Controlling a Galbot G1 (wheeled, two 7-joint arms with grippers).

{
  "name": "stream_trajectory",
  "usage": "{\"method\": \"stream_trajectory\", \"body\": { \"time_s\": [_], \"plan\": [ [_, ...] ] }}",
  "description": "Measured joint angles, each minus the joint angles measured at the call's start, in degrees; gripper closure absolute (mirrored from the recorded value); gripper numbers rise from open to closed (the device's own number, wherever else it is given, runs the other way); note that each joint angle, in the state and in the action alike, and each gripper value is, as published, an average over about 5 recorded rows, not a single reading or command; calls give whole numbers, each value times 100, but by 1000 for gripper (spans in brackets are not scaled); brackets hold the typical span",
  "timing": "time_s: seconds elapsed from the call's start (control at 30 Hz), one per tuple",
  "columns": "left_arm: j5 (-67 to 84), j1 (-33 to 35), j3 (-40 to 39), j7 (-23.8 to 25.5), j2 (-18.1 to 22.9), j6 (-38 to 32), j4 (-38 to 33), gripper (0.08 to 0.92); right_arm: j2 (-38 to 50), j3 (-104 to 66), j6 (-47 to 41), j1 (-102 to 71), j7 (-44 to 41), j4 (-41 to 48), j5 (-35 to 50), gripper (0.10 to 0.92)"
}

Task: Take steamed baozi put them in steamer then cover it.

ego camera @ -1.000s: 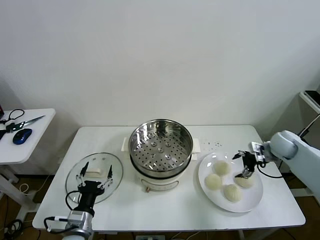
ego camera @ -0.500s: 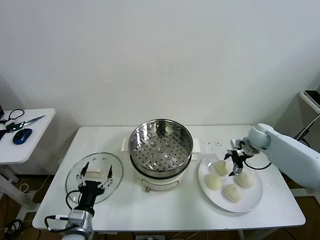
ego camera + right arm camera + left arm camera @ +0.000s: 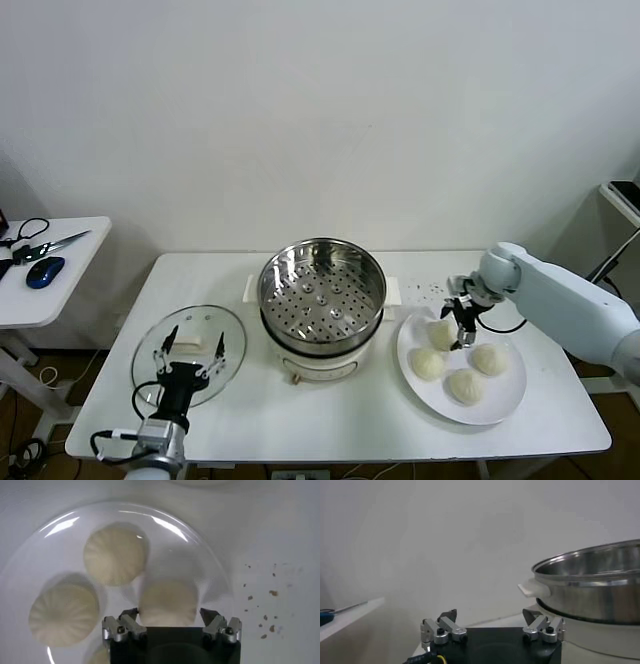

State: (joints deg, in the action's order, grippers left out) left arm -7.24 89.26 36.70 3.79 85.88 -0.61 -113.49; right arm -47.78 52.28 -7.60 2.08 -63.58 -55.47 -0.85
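No writing was legible. The right tool [image 3: 169,621] straddled the far baozi [image 3: 168,601] on the plate [image 3: 500,396], jaws apart, right of the steamer [image 3: 322,290]. The left tool [image 3: 192,352] stood open over the cover [image 3: 150,352].

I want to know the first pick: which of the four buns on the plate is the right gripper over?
The bun at the plate's far edge, nearest the steamer: the right gripper straddles it; the other three lie clear.

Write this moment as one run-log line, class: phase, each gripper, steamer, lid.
phase: reaching for bun | right gripper: straddling cream-white round baozi on white plate | left gripper: open above clear glass lid | shiny steel steamer: empty, uncovered
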Motion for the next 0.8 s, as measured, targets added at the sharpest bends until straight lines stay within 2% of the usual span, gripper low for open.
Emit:
{"method": "stream_trajectory", "body": {
  "time_s": [0.13, 0.23, 0.53, 0.8],
  "plan": [
    [-10, 12, -5, 0, 0, 1, 11, 177, -24, 18, 8, 9, -8, 27, -7, 367],
    [-23, 25, -9, 0, 0, 1, 22, 177, -28, 20, 7, 21, -10, 24, -4, 387],
    [-34, 75, -6, 0, -1, -1, -30, 177, 81, 170, 87, 292, -33, -148, 171, 397],
    [-46, 146, -36, 3, -11, -3, -101, 177, 42, 836, 528, 1335, -187, -380, 523, 394]
  ]
}}
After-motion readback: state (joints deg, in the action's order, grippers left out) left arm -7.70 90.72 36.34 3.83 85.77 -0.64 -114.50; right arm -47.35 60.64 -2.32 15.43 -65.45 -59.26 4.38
